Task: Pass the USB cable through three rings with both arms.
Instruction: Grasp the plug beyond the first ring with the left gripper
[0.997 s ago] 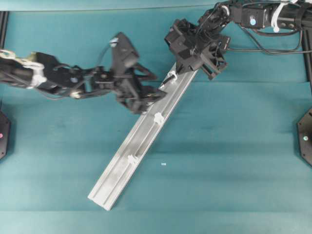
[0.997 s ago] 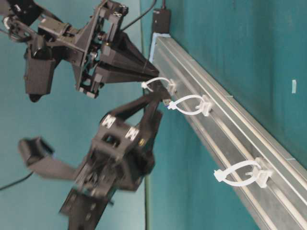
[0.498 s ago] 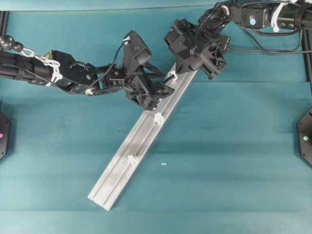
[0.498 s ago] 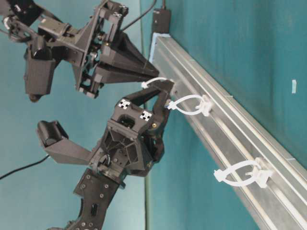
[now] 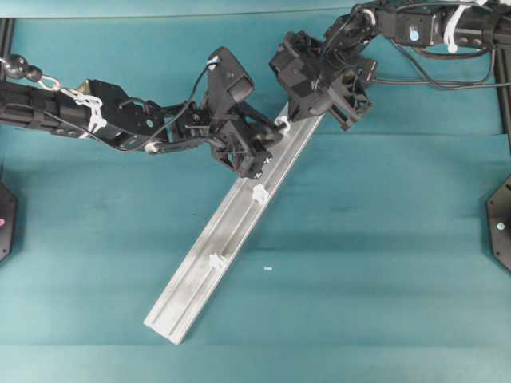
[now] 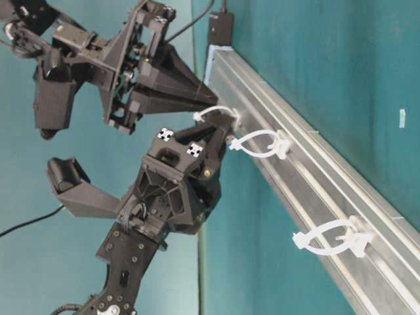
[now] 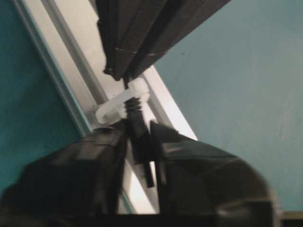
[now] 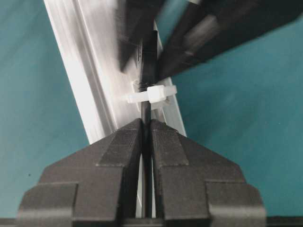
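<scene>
The landmark here is the first ring (image 5: 282, 124), the white loop clip nearest the upper end of the silver rail (image 5: 200, 275), which lies slantwise on the teal desk (image 5: 383, 263).

The right arm (image 5: 415, 24) comes in from the upper right of the overhead view and bends down so that the right pincer (image 5: 297, 114) points at the first ring from the rail's upper end. In the right wrist view its two fingers (image 8: 124, 146) lie pressed together on the thin black USB cable (image 8: 147, 111), which runs straight out from between them and through the ring (image 8: 151, 94).

The left arm (image 5: 96, 120) stretches in from the left edge of the overhead view, nearly level, with its wrist turned toward the same ring. The left pincer (image 5: 267, 144) meets the ring from the opposite side, tip to tip with the right one. In the left wrist view its fingers (image 7: 106, 151) stand close on either side of the dark plug (image 7: 139, 142) that sticks out just past the ring (image 7: 120, 101). The fingers look clamped on the plug, though the view is blurred and the right-hand finger shows a thin gap lower down.

The second ring (image 5: 259, 192) sits further down the rail from the first, just beyond the left pincer, and the third ring (image 5: 215, 260) lies lower still, well apart from both pincers. No cable passes through either.
</scene>
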